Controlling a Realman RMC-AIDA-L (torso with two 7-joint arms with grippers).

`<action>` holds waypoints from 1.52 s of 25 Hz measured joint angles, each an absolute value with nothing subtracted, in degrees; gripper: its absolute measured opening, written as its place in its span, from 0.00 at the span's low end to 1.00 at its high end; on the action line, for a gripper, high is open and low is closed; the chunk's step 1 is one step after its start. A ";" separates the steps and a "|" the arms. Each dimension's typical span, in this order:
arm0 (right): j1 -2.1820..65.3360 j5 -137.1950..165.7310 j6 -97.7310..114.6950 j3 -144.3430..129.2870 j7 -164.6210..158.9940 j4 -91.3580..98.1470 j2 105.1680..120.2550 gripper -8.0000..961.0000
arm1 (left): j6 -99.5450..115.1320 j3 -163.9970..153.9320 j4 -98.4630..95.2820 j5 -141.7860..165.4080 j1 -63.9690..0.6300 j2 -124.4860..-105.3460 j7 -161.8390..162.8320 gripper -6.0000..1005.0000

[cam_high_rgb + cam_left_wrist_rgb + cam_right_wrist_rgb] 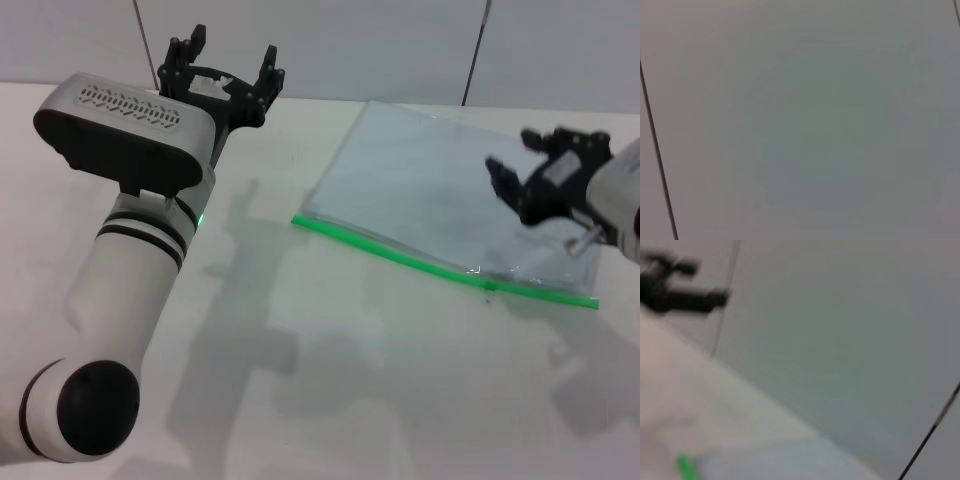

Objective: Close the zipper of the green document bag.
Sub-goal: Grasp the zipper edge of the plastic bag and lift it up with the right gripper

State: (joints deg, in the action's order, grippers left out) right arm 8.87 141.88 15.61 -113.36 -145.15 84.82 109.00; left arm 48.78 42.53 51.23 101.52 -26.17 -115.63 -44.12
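Hovering over the right end of the green document bag [440, 190], the right claw [545, 180] hangs above the pouch with its black fingers spread, gripping nothing. It sits just far of the zipper [440, 262], the bright green strip along the bag's near long edge. A small pale glint near the strip's right part may be the slider, but that is too small to confirm. The bag lies flat on the white table [330, 400], right of centre, its green edge slanting from mid-table toward the near right.

Left claw [222, 75]: raised at the far left, well apart from the bag, fingers also spread, empty.

Risks, as judged from here:
- nothing pins the bag, so a one-sided pull on the slider could drag the whole pouch across the smooth table rather than shut it;
- the slider is tiny, so a descent slightly off could close on film or strip instead.

Hard to make out: the left wrist view shows only blank surface; the right wrist view is smeared, showing a dark shape far off, probably the other claw, and a bit of the green strip [687, 467]. Whether the zipper is partly shut cannot be told.
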 joint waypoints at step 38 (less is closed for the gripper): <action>8.77 166.11 49.87 -106.59 -127.77 88.58 115.78 0.56 | 48.51 43.07 50.00 101.51 -25.57 -115.48 -44.15 0.81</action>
State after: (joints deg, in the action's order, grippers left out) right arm 8.77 166.11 49.87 -106.59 -127.77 88.58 115.78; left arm 48.51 43.07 50.00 101.51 -25.57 -115.48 -44.16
